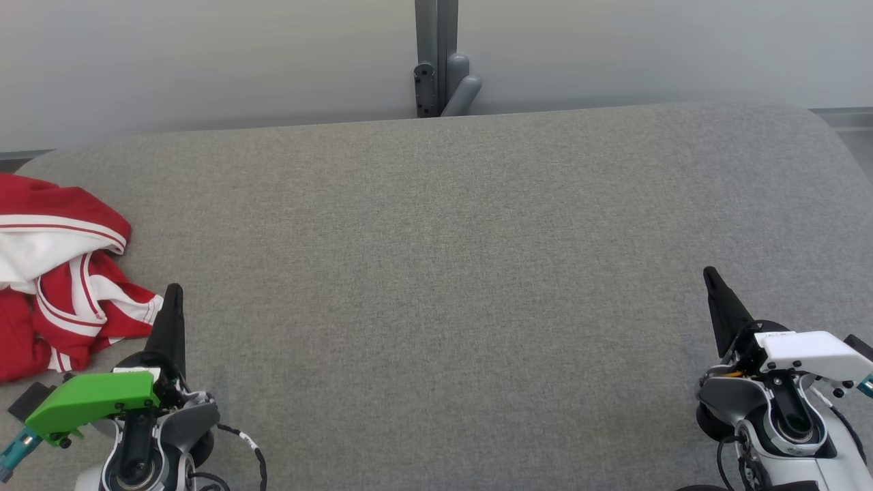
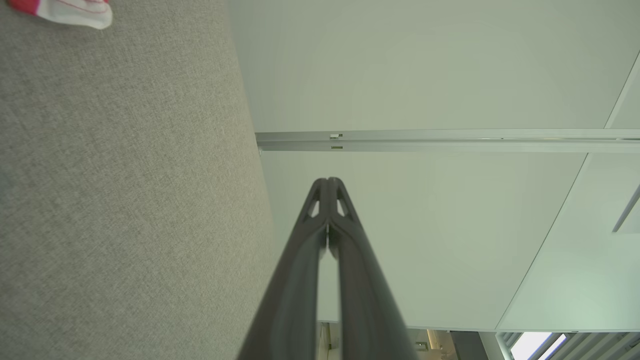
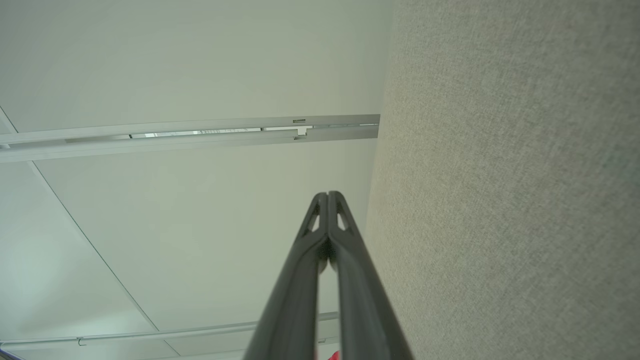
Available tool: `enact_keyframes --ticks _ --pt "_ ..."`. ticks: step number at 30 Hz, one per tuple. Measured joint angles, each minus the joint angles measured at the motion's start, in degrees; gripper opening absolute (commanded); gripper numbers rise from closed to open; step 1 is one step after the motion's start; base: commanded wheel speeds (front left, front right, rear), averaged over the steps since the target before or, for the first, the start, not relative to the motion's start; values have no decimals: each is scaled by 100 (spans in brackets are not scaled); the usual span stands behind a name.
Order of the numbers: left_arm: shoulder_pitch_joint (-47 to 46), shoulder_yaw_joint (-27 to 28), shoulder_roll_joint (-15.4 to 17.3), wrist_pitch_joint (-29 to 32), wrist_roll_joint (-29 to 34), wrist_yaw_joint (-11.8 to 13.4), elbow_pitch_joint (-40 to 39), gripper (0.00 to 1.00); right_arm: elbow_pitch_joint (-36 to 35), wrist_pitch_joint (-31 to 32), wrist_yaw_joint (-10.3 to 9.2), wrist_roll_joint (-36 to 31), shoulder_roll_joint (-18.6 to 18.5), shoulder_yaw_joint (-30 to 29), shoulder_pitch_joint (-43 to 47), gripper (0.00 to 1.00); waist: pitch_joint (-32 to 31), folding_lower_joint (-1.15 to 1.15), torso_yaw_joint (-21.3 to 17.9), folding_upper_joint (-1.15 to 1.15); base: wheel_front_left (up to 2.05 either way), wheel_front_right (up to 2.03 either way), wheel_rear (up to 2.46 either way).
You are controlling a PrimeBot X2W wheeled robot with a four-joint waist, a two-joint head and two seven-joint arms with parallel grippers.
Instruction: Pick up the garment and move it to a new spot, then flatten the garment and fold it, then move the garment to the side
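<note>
Garment [image 1: 61,273]: red with white stripes, crumpled in a heap at the left edge of the grey fabric surface [image 1: 443,273]. Left gripper [image 1: 173,292] just beside its near corner, fingers pressed together, holding nothing. Right gripper [image 1: 709,274] well apart at the right, likewise closed and empty. Grey post [image 1: 436,54] stands behind the surface.

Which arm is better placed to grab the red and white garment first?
Left. The left gripper, shut, sits just beside the crumpled garment; the right gripper, also shut, is far across the grey surface.
</note>
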Motion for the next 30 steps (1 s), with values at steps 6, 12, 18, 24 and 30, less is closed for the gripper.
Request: enact_keyframes --ticks 6,12,18,24,30 --pt "0 0 0 0 0 0 0 0 -1 -2 0 4 -5 7 0 0 0 0 0 0 0 0 0" --pt "0 0 0 0 0 0 0 0 -1 -10 0 12 -11 16 0 0 0 0 0 0 0 0 0" --pt "0 0 0 0 0 0 0 0 -1 -26 0 16 -15 29 1 0 0 0 0 0 0 0 0" --pt "0 0 0 0 0 0 0 0 -2 -27 0 46 -22 37 1 0 0 0 0 0 0 0 0" --pt "0 0 0 0 0 0 0 0 -3 -34 0 54 -27 51 1 0 0 0 0 0 0 0 0"
